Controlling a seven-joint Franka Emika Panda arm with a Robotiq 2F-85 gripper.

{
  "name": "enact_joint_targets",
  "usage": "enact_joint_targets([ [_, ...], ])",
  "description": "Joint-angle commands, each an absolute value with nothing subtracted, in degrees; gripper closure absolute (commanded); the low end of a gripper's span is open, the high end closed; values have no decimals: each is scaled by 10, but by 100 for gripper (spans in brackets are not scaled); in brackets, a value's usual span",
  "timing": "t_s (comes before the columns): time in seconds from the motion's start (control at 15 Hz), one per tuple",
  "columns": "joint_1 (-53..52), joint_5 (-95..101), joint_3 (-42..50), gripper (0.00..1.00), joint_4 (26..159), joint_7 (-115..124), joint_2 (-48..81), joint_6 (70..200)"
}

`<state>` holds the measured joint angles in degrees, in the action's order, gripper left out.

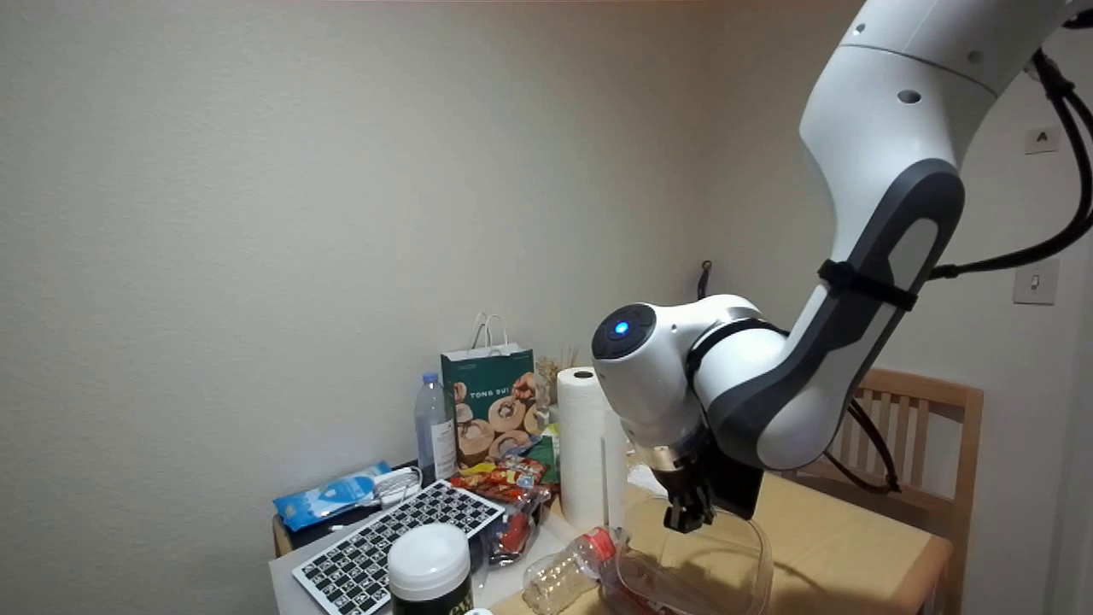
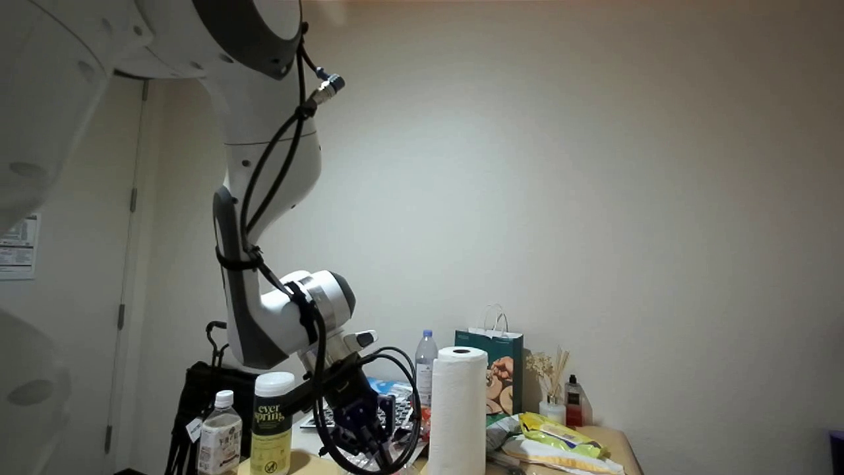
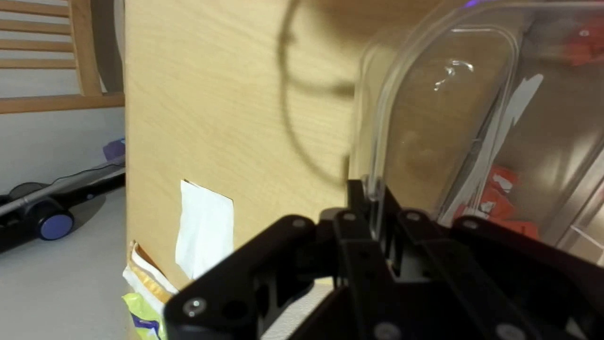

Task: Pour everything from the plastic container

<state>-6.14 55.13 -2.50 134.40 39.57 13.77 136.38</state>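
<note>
Beige walls (image 1: 299, 213) fill most of both exterior views; in an exterior view a pale wooden table (image 1: 854, 521) spans the lower right, near a slatted wooden chair (image 1: 965, 453). From that frame's upper right, a white and grey robot arm (image 1: 888, 179) reaches down. Its black two-fingered gripper (image 3: 373, 203), at the bottom centre of the wrist view, has its fingers pinched together on the rim of a shallow, round-cornered clear plastic container (image 3: 424, 123). This fills the right side of that view; reddish-orange bits (image 3: 500, 198) show in or through it, I cannot tell which. In an exterior view it is at lower right of centre, cut off by the frame's bottom. Left of it there are a clear plastic bottle with a red cap (image 1: 559, 576), a tall white paper-towel roll (image 1: 581, 461) and a black-and-white checkered board (image 1: 401, 547).
</note>
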Motion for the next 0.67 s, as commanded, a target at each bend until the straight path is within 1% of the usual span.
enact_joint_targets([
  [0.0, -64, 549, -20, 92, 1342, 394, 141, 1365],
  [0.13, -65, 549, -20, 92, 1342, 394, 142, 1365],
  [0.2, -66, 549, -20, 98, 1342, 394, 142, 1365],
  [0.6, -59, 540, -13, 98, 1350, 390, 124, 1360],
])
